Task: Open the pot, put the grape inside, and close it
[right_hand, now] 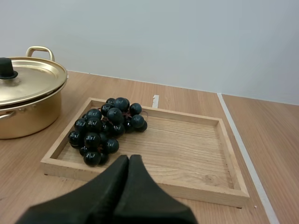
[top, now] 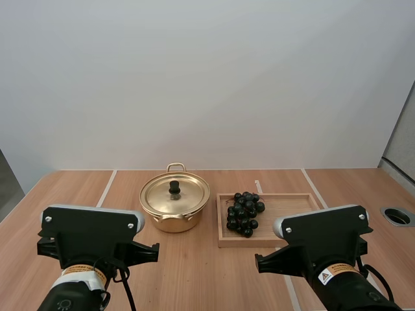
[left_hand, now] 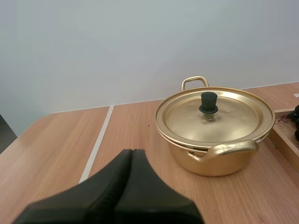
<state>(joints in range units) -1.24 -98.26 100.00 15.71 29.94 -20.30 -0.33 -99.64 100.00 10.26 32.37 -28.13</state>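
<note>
No legible text: warning-triangle sticker (top: 332, 275) on right arm (top: 324, 236), orange-banded label (top: 84, 271) on left arm (top: 91, 227), both printed too small to read.

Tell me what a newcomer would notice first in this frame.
The shiny gold pot, lid on, sits mid-table. To its right, a bunch of dark grapes lies at the pot-side end of a wooden tray. The left hand faces the pot and the right hand faces the tray, both shut on nothing.

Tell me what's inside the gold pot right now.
Its inside cannot be seen: the lid, with a black knob, sits on the pot and covers it. The grapes lie outside, in the wooden tray beside it.
</note>
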